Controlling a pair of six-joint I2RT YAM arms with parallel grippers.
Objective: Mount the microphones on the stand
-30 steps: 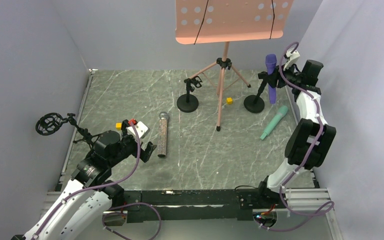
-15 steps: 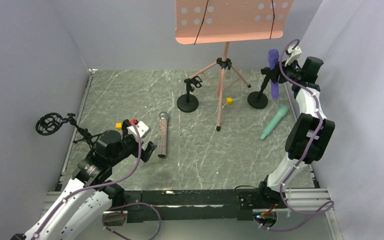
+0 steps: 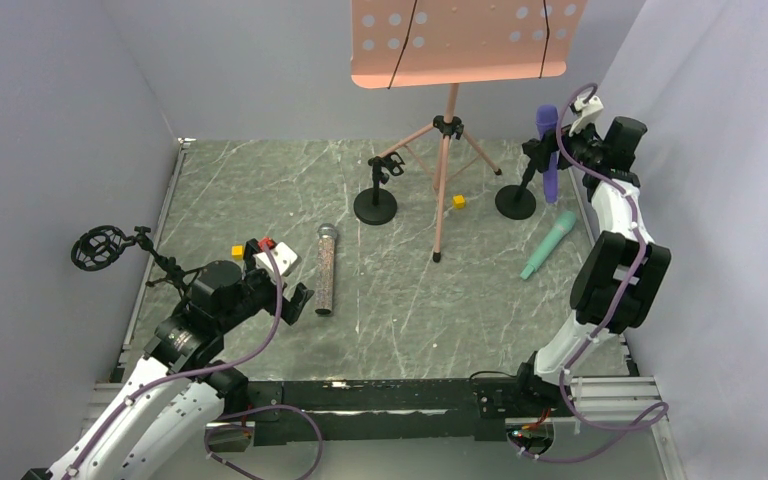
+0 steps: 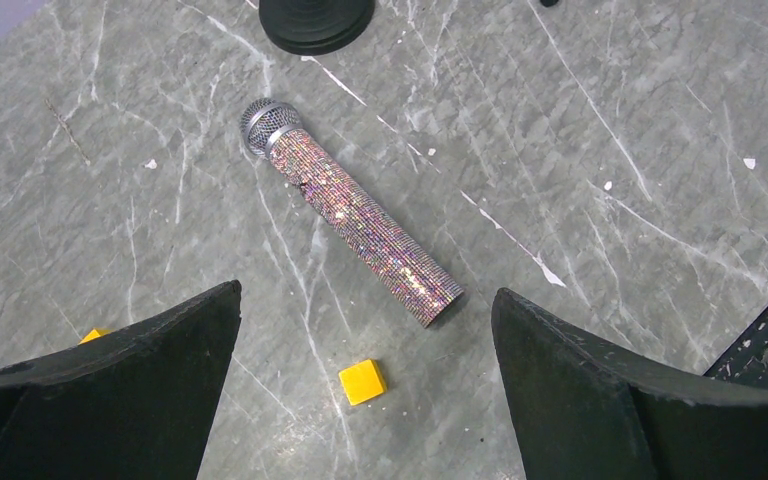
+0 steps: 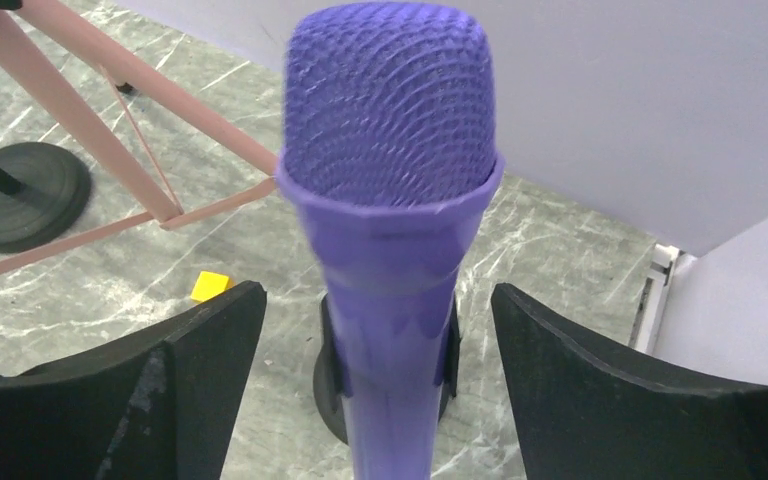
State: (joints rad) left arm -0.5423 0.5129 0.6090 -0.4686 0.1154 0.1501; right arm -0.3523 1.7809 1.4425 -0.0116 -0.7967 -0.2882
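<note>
The all-purple stick microphone point(image 5: 390, 200) stands upright in the clip of a black round-based stand point(image 3: 515, 200) at the far right. The right gripper point(image 5: 377, 300) is spread, a finger on each side, clear of it. The left gripper point(image 4: 365, 292), spread wide, hovers over the glittery pinkish-brown microphone with silver mesh head point(image 4: 355, 215) lying on the grey marble table point(image 3: 260, 190). The mint-green microphone point(image 3: 548, 244) lies near the stand

Grey marbled table point(image 3: 260, 190); a glittery microphone point(image 3: 326, 268) and a mint-green microphone point(image 3: 548, 244) lie flat on it; a yellow cube point(image 3: 458, 201) too; one black stand base point(image 3: 375, 208) sits mid-table; a second base point(image 3: 514, 203) near the far right.
</note>
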